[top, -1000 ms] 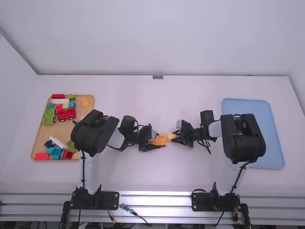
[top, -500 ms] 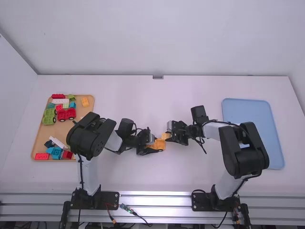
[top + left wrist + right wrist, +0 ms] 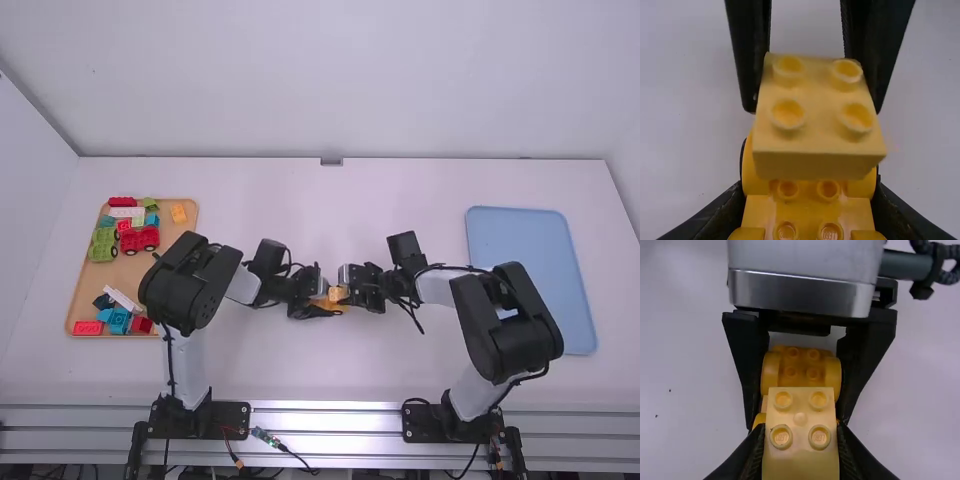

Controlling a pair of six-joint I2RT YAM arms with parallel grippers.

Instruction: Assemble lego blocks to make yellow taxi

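Note:
Near the table's middle my left gripper (image 3: pixel 318 304) is shut on the orange-yellow car body (image 3: pixel 328 307). From the other side my right gripper (image 3: pixel 345 290) holds a pale yellow block (image 3: pixel 338 294) over it. In the left wrist view the block (image 3: pixel 817 117) overlaps the studded car body (image 3: pixel 807 215), whose sides lie between the fingers of the left gripper (image 3: pixel 809 205). The right wrist view has the block (image 3: pixel 800 432) pinched in the right gripper (image 3: pixel 801 445), with the car body (image 3: pixel 801 367) behind it. Whether block and body touch, I cannot tell.
A wooden tray (image 3: pixel 72 290) at the left holds red, green, blue, white and yellow pieces, including a red and a green vehicle. At the right lies a blue tray (image 3: pixel 530 280), behind the right arm's elbow.
My right gripper has moved left with the pale block, from beside the car body to over it. The left gripper has shifted only slightly, still holding the body.

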